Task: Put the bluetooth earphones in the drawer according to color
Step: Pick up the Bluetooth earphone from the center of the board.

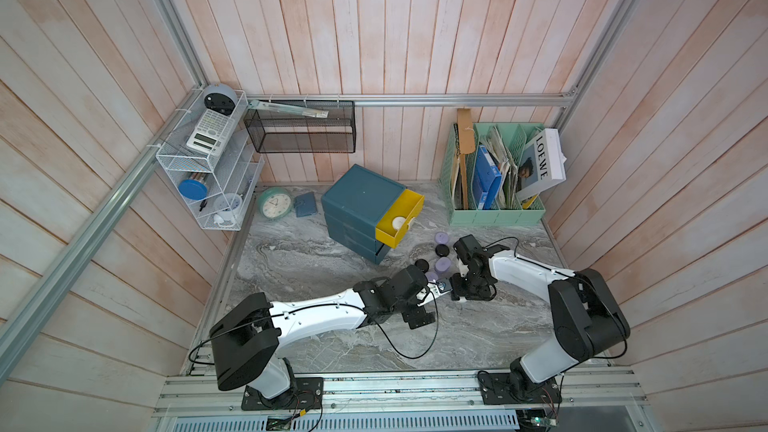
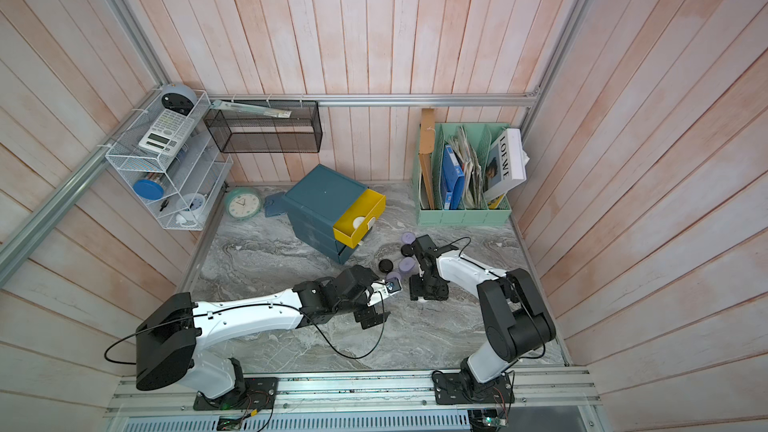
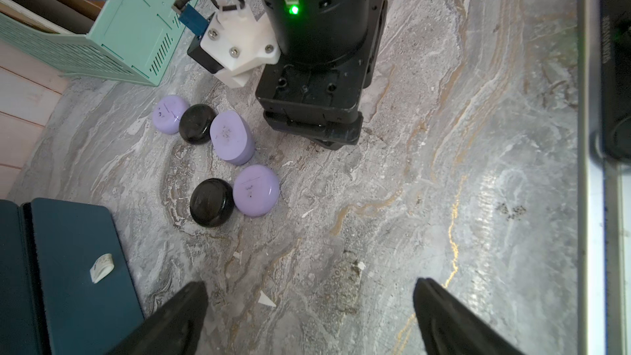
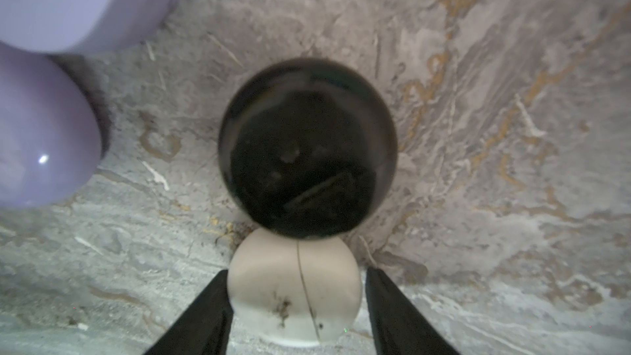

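**Left tool**: jaws fully apart, nothing between them, held above bare tabletop.

**Right tool**: pointed down, jaws apart, one on each side of a white earphone case lying on the tabletop. One finger meets its side and the other stands just off it. A black earphone case touches the white one's far edge.

**Loose cases:** five more lie between the right arm and the drawer cabinet.
- Nearer pair, touching: near lilac case and near black case.
- Farther row, each touching the next: tall lilac case, which sits higher than its neighbours, then middle black case, then end lilac case.

**Cabinet:** it stands angled on the tabletop. The yellow top drawer is pulled out and holds a stored white case.

**Back wall:** mint clock and file rack.
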You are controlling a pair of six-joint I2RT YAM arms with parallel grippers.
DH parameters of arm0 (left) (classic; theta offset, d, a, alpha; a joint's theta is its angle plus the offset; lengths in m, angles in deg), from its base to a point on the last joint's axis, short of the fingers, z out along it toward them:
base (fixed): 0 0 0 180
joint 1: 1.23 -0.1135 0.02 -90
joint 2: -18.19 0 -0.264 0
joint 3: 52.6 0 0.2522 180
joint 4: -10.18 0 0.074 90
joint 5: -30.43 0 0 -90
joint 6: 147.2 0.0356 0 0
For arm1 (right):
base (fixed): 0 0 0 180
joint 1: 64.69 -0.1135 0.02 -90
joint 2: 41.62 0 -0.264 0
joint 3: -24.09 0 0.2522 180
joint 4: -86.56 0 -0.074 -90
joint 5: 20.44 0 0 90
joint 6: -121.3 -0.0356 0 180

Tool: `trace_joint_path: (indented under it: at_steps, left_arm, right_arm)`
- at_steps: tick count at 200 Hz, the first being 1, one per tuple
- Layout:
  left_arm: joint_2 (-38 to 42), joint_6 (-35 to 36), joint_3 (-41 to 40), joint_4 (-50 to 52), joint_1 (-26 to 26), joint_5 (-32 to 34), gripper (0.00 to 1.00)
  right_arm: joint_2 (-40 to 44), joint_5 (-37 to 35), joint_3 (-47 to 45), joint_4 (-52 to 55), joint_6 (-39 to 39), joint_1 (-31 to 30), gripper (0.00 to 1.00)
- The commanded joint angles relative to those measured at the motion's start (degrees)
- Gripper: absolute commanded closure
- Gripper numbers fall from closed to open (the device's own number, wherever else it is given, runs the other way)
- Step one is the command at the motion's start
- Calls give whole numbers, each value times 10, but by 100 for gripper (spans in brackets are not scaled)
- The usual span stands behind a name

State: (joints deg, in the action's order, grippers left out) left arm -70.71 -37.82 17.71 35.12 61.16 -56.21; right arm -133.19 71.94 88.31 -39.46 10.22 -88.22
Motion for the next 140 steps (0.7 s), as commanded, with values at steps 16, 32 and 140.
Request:
trace_joint_path:
  at_steps: [16,32,140]
  left_arm:
    - [6,8,16,11,-3,8,0]
    - [6,8,16,12,-3,9,0]
    - [5,16,19,19,-8,17,0]
  right_arm:
    - [-11,-9,0,-11,-10,2,35]
    - [-12,-11,1,-14,-9,3,35]
    - [-17,-20,1,-23,-4,3,32]
